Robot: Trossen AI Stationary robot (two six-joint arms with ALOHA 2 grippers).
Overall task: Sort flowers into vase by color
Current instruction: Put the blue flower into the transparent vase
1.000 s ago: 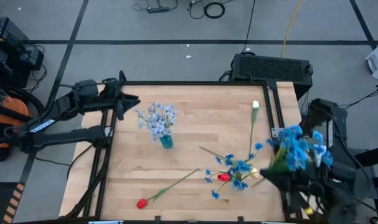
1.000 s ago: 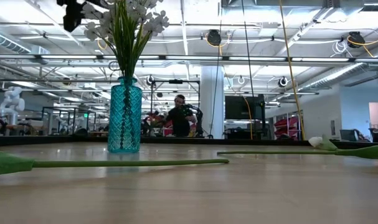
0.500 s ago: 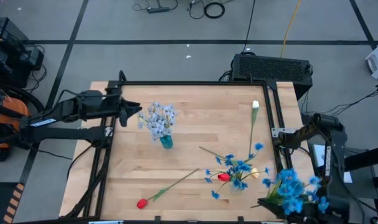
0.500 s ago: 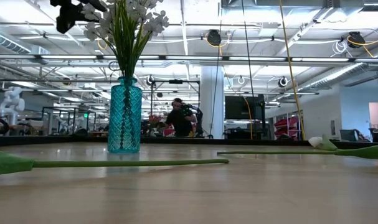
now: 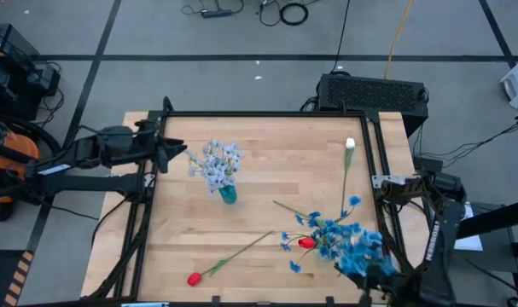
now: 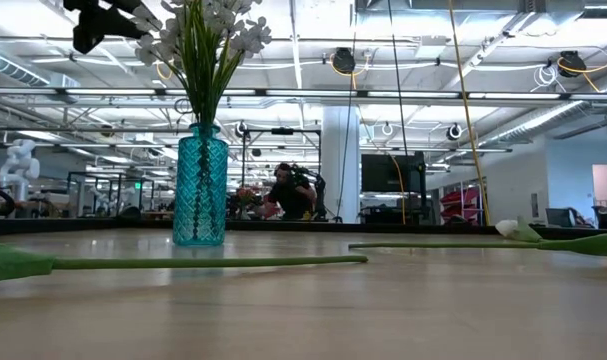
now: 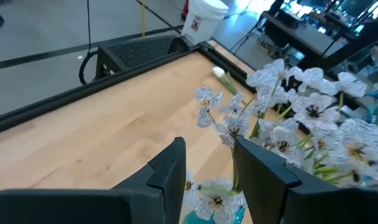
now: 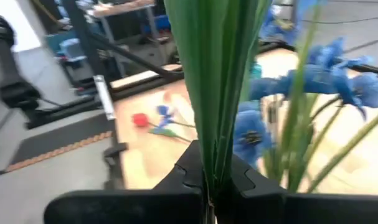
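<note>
Gripping the bright blue artificial flower spray [image 5: 354, 250] by its bunched green stems over the wooden worktop's [image 5: 276, 170] front right corner, the right gripper [image 8: 208, 180] handles something light and floppy-headed; the left gripper [image 7: 207, 165] hangs parted beside the teal glass vase [image 5: 228, 194].

I see left gripper [image 5: 180, 153] just beside teal vase [image 5: 228, 194], at table's left edge, fingers parted, empty. Right gripper [image 8: 207, 180] well apart from vase, fingers clamped on blue spray stems [image 8: 217, 87].
</note>
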